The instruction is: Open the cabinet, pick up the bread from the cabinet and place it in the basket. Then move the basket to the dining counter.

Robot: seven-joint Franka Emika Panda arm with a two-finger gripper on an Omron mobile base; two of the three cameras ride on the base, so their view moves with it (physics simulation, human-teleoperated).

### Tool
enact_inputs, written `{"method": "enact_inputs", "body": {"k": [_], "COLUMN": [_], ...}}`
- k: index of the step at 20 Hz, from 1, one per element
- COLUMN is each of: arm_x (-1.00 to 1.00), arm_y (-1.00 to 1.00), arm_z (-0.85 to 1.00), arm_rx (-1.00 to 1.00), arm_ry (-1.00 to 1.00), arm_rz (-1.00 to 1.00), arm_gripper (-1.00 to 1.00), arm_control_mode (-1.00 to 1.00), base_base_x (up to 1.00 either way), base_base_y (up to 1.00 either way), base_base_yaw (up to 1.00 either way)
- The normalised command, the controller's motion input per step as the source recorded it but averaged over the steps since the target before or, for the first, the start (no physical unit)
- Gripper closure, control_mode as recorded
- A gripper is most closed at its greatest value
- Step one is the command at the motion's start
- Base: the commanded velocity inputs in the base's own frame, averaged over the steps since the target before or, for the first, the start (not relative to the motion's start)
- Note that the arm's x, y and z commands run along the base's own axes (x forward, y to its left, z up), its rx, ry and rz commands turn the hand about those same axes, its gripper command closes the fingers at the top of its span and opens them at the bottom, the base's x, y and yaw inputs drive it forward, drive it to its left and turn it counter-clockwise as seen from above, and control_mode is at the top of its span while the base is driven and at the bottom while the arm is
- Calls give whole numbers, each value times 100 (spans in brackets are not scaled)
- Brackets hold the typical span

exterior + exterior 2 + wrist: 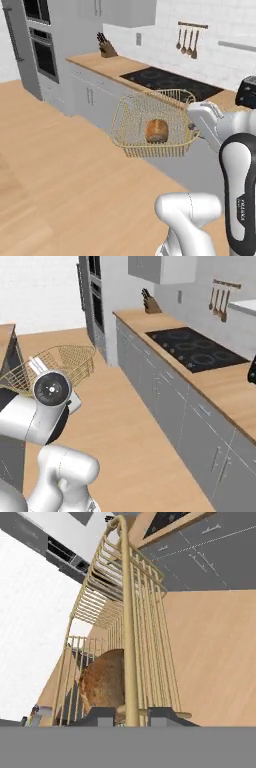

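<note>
The tan wire basket [135,117] hangs in the air over the wood floor, away from the counter. The brown bread [157,131] lies inside it. My gripper [192,130] is shut on the basket's right rim. In the hand view the fingertips [100,716] pinch a rim bar of the basket [127,632], and the bread [102,684] rests just beyond them. From the right base view the basket [75,363] shows behind my arm. The light-grey wall cabinet [120,10] hangs above the counter with its doors shut. The dining counter is partly in view at the left edge of the right base view.
A wood counter [115,65] with a black cooktop [170,82], a knife block [106,47] and grey drawers runs along the tiled wall. Hanging utensils [187,42] and a wall oven [44,55] are behind. A dark appliance [247,92] stands at the right edge. Open floor [60,165] lies to the left.
</note>
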Motion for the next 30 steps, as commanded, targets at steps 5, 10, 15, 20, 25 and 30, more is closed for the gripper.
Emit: {"method": "enact_inputs", "body": {"k": [5,10,15,20,25,30], "arm_x": [0,0,0,0,0,0], "arm_y": [0,0,0,0,0,0], "arm_z": [0,0,0,0,0,0], "arm_rx": [0,0,0,0,0,0], "arm_ry": [0,0,0,0,0,0], "arm_rz": [0,0,0,0,0,0], "arm_gripper": [100,100,100,100,100,100], "arm_control_mode": [100,100,100,100,100,100], "base_base_x": [0,0,0,1,41,50], "base_base_y": [24,0,0,-42,-44,-26], "base_base_yaw": [83,95,94,77,58,56]}}
